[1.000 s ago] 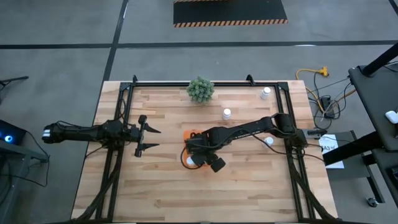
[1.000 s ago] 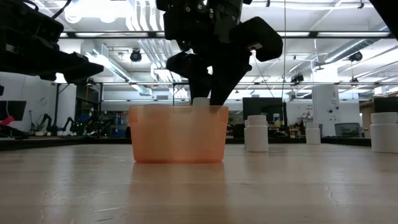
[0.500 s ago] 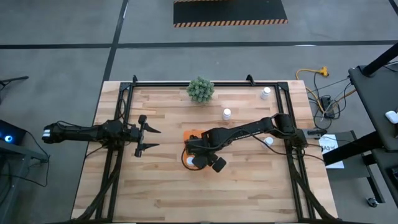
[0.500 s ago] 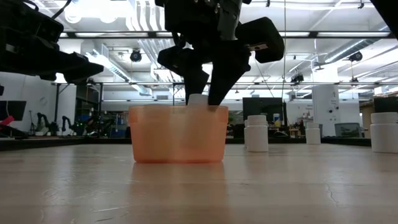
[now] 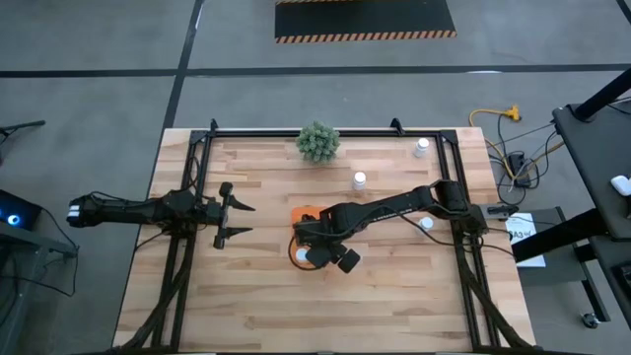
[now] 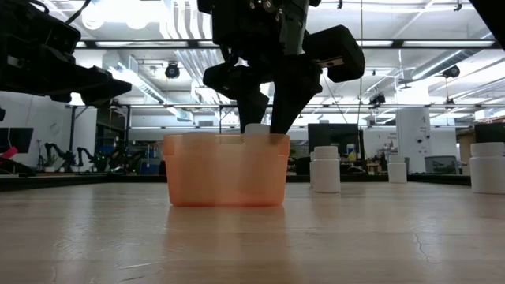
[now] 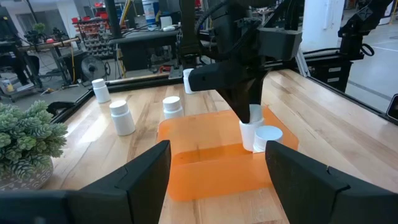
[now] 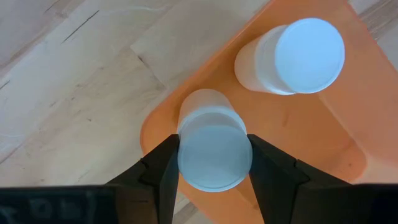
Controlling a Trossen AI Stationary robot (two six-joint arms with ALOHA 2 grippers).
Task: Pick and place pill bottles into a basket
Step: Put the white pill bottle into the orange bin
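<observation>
Right pincer (image 8: 211, 163) grasps small white capped pill bottle (image 8: 213, 149) inside bright orange plastic basket (image 8: 323, 124); left pincer (image 5: 237, 219) spread, idle over wooden worktop (image 5: 256, 296).

right claw (image 6: 264, 130) w/ pill bottle (image 6: 256, 128) shifted slightly inside basket (image 6: 226, 170), bottle lower vs 0.5 s ago

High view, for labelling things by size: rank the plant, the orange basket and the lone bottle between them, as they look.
1. Plant, though the basket is mostly hidden under the right arm, so this order is unsure.
2. Basket.
3. Bottle, clearly smallest.
</observation>
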